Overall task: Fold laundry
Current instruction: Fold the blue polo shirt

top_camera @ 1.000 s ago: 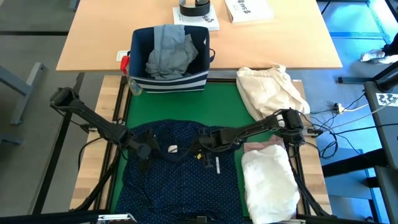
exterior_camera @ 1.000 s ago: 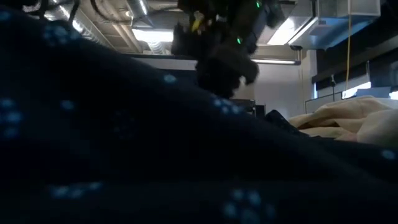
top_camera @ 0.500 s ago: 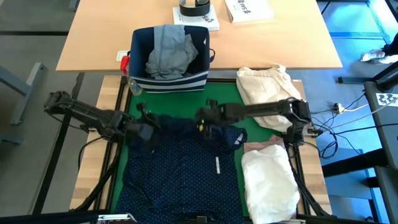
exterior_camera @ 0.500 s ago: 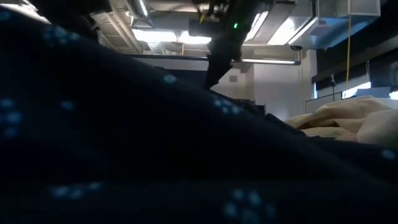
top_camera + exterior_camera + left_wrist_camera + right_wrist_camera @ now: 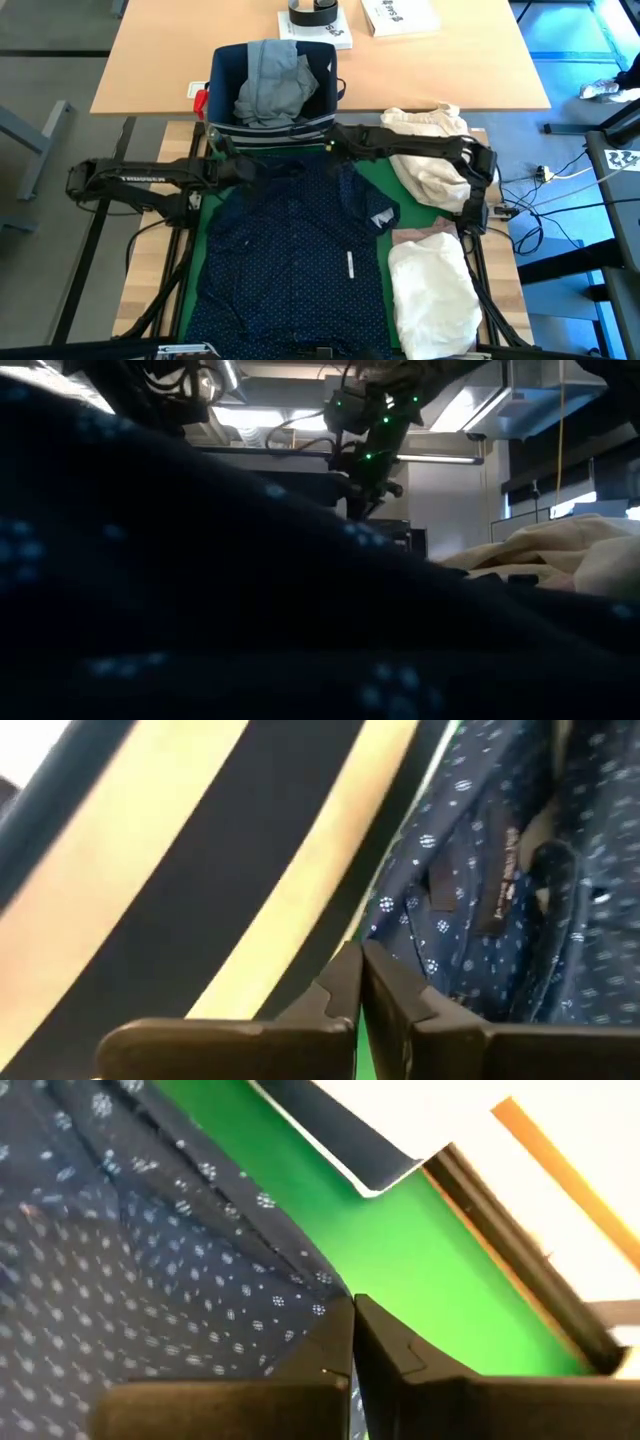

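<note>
Visibly, "TROSSEN" lettering on left arm (image 5: 140, 180).

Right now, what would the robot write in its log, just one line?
step: spreading navy dotted shirt | left hand: shut on shirt's far edge | right hand: shut on shirt's far edge | near: striped bin

Navy dotted shirt (image 5: 300, 255) spread on the mat (collar end raised); white shirt (image 5: 430, 295) bunched beside it.
</note>
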